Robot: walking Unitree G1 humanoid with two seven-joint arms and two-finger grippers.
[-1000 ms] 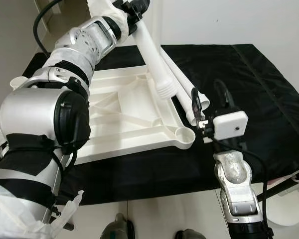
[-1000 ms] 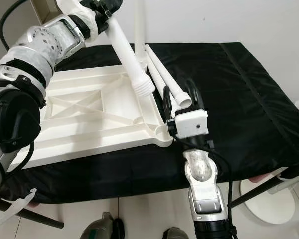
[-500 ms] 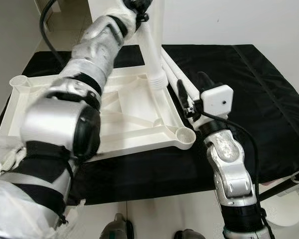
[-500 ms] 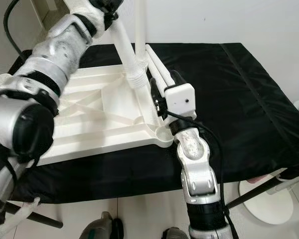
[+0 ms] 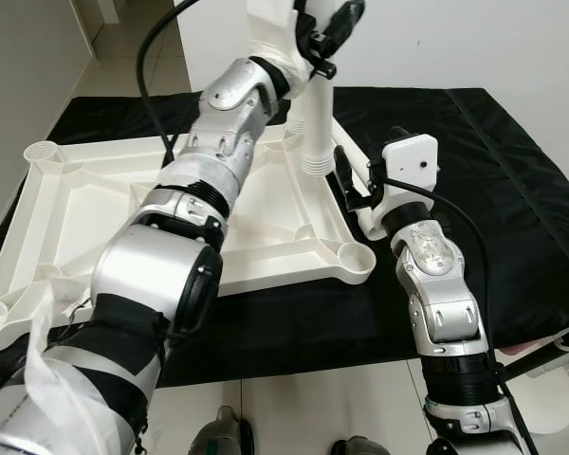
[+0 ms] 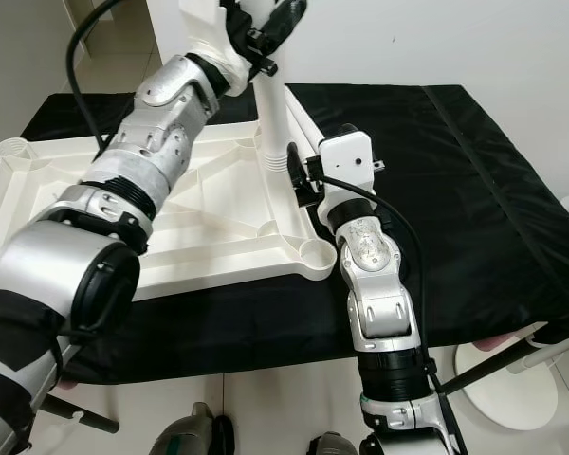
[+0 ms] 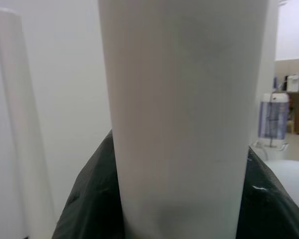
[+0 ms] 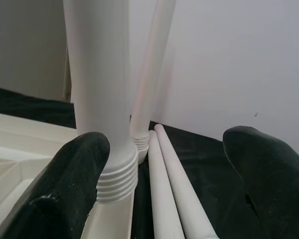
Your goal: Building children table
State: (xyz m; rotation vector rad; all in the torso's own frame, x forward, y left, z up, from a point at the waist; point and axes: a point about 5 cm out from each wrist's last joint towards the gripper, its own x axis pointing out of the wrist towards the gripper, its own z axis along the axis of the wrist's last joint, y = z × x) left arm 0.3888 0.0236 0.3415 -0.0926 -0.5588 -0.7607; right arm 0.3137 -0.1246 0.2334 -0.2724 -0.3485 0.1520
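An upturned white tabletop (image 5: 95, 218) lies on a black cloth (image 5: 493, 171). My left gripper (image 5: 327, 28) is shut on a white table leg (image 5: 315, 133) and holds it upright, its ribbed end just above the tabletop's right edge. In the left wrist view the leg (image 7: 179, 114) stands between the dark fingers (image 7: 89, 199). My right gripper (image 5: 356, 180) is open beside the leg's lower end, not touching it; the ribbed end (image 8: 114, 174) is beyond its fingers, to the left. Two loose legs (image 8: 174, 189) lie on the cloth. Another leg (image 8: 149, 74) stands upright behind.
A socket (image 5: 353, 256) sits at the tabletop's near right corner, another (image 5: 43, 152) at the far left. The cloth to the right is bare. A round white stool (image 5: 550, 398) stands on the floor at lower right, and my feet (image 5: 223, 436) are below the table's front edge.
The left arm has swung the held leg from a slant to upright over the tabletop's right edge. The right gripper has moved farther along that edge, up close to the leg's ribbed end.
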